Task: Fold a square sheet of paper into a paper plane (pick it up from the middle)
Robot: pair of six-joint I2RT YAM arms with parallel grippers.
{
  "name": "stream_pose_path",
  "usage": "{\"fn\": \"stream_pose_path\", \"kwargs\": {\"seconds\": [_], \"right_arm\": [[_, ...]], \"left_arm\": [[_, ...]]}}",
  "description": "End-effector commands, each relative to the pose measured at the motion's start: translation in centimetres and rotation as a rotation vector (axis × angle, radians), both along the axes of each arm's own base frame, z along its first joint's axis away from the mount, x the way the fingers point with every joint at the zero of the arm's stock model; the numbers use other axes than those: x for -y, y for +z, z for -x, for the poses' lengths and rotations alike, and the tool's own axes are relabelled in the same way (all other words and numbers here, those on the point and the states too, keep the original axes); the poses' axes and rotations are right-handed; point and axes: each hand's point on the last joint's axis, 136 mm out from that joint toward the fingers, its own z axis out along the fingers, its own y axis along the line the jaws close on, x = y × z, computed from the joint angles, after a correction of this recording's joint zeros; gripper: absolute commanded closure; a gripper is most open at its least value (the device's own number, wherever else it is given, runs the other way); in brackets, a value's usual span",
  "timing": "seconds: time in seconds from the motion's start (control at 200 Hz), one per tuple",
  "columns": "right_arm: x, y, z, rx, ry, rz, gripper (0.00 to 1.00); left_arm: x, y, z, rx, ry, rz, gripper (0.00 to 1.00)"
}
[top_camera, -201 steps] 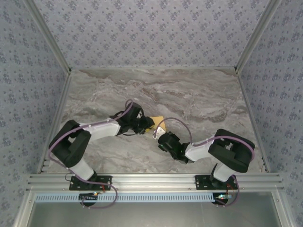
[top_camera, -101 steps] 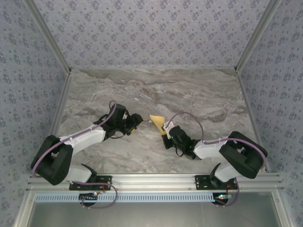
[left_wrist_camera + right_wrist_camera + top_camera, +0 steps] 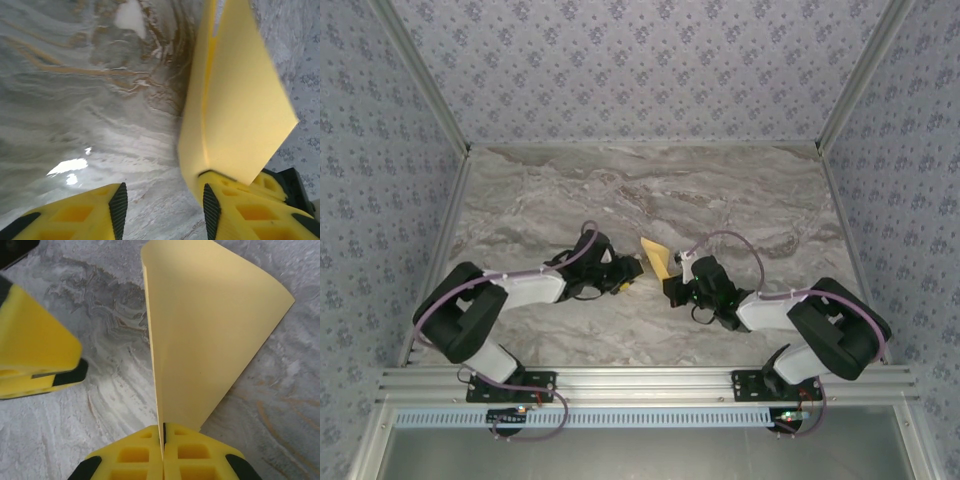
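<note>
The right claw (image 3: 163, 434) pinches the folded yellow sheet (image 3: 200, 340) upright; the released left claw (image 3: 164, 205) has returned at its nine o'clock, likely to crease.

The folded yellow-orange square sheet of paper (image 3: 656, 258) stood upright over the middle of the grey marble tabletop (image 3: 720, 190). The left gripper (image 3: 632, 268) was just to its left, and the right gripper (image 3: 672, 283) was at its near corner, fingers pinching it.

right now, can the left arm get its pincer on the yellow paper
Probably yes: the left pincer is open right beside the yellow paper, which the right pincer grips, and nothing sits between them.
</note>
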Motion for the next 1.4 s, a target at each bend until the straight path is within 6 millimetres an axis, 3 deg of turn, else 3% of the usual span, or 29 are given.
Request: {"fn": "stream_pose_path", "kwargs": {"seconds": [0.0,0.265,0.43,0.565,0.759,0.874,0.954,1.189,1.394], "right_arm": [[0.5,-1.1,1.3,-0.062,0.024,0.027,0.93],[1.1,-3.0,2.8,-0.049,0.116,0.239,0.87],[1.1,-3.0,2.8,-0.033,0.124,0.280,0.83],[1.5,-3.2,2.7,-0.033,0.108,0.297,0.83],[1.4,-3.3,2.9,-0.011,0.132,0.331,0.79],[1.5,-3.3,2.8,0.002,0.134,0.350,0.76],[1.5,-3.0,2.6,0.017,0.131,0.362,0.73],[1.1,-2.2,2.1,0.111,0.141,0.447,0.65],[1.4,-1.4,0.7,0.202,0.081,0.524,0.63]], "left_arm": [[2.0,1.8,-1.1,0.066,-0.044,0.055,0.57],[2.5,0.3,-1.0,0.032,-0.066,0.029,0.71],[3.4,0.4,-0.8,0.032,-0.101,0.054,0.73],[3.3,0.0,-0.7,0.026,-0.102,0.026,0.68],[3.2,-0.6,-0.7,0.006,-0.086,0.010,0.50],[3.5,-0.5,-0.7,0.002,-0.098,0.015,0.49],[3.8,-0.5,-0.5,-0.006,-0.108,0.017,0.52],[4.3,-0.4,-0.3,-0.023,-0.117,0.020,0.76],[4.7,0.1,-0.1,-0.027,-0.125,0.021,0.81]]}}
